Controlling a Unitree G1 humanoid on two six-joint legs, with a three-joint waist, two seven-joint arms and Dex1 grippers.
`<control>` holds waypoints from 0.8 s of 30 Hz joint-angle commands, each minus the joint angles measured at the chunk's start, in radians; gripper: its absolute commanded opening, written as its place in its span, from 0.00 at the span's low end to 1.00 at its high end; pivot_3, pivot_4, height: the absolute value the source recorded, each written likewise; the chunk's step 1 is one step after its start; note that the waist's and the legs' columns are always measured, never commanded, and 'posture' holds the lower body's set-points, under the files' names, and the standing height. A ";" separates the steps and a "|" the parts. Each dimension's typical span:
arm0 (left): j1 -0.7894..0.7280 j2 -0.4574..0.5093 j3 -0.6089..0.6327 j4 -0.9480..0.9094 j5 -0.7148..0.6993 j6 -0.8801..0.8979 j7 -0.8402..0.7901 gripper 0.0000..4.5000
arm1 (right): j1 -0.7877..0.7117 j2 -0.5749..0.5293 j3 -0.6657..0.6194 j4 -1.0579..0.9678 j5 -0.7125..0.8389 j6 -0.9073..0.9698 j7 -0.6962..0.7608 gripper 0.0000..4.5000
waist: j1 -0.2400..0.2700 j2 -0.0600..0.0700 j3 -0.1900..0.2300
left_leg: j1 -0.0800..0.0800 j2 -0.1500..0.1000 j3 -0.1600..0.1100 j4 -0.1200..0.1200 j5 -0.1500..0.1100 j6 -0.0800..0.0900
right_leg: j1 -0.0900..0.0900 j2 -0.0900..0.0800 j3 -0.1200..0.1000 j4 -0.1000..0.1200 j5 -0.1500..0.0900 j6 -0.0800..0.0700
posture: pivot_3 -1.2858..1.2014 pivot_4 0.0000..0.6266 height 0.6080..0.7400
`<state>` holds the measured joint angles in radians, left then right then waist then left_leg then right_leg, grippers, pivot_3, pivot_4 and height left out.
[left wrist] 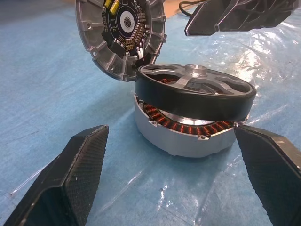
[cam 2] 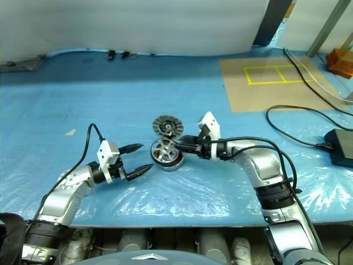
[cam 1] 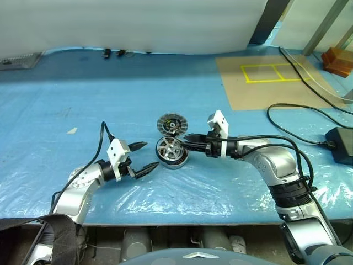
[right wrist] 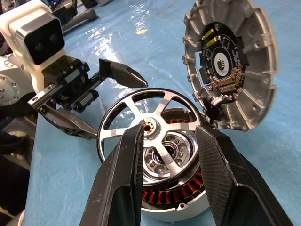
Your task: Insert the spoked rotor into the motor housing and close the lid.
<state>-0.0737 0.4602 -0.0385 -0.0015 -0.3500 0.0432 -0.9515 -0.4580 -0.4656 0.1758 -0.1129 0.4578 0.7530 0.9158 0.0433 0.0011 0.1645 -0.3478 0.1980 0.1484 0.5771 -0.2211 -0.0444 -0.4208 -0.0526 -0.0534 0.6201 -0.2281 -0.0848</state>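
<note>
The motor housing (left wrist: pixel 183 141), a silver ring with copper coils, sits on the blue sheet. The spoked rotor (left wrist: pixel 195 84), silver spokes in a black rim, rests tilted on top of it, not seated. The lid (cam 1: pixel 170 123) stands on edge just behind them, its dark circuit face (right wrist: pixel 230 61) turned toward the housing. My right gripper (cam 1: pixel 186 142) reaches in from the right, its fingers (right wrist: pixel 122 179) apart just over the rotor's right edge, not gripping it. My left gripper (cam 1: pixel 150 155) hangs open just left of the housing with nothing between its fingers.
A blue plastic sheet covers the table. A cardboard sheet (cam 1: pixel 270 83) with yellow tape lies at the back right. Black cables (cam 1: pixel 292 110) and a power brick (cam 1: pixel 342 143) sit at the right, a wooden block (cam 1: pixel 337 59) beyond. The table's front edge runs just below my arms.
</note>
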 commanded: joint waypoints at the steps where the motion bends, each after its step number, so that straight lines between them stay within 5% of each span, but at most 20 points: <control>1: -0.004 0.014 0.024 -0.014 -0.007 -0.014 -0.004 1.00 | -0.045 -0.019 0.049 -0.051 -0.037 -0.016 0.009 0.39 | 0.000 0.000 0.000 | 0.000 0.000 0.000 0.000 0.000 0.000 | 0.000 0.000 0.000 0.000 0.000 0.000 | 0.52 0.24 1.00; 24: 0.029 0.022 0.045 -0.030 -0.006 -0.015 0.025 1.00 | -0.187 -0.041 0.204 0.003 -0.194 -0.067 0.092 0.39 | 0.000 0.000 0.000 | 0.000 0.000 0.000 0.000 0.000 0.000 | 0.000 0.000 0.000 0.000 0.000 0.000 | 0.52 0.24 1.00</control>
<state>-0.0477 0.4726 -0.0178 -0.0022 -0.3500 0.0422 -0.9298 -0.6256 -0.5107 0.3777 -0.0978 0.2652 0.7045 1.0000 0.0438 0.0011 0.1645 -0.3479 0.1981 0.1484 0.5771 -0.2211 -0.0445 -0.4208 -0.0526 -0.0534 0.6203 -0.2281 -0.0848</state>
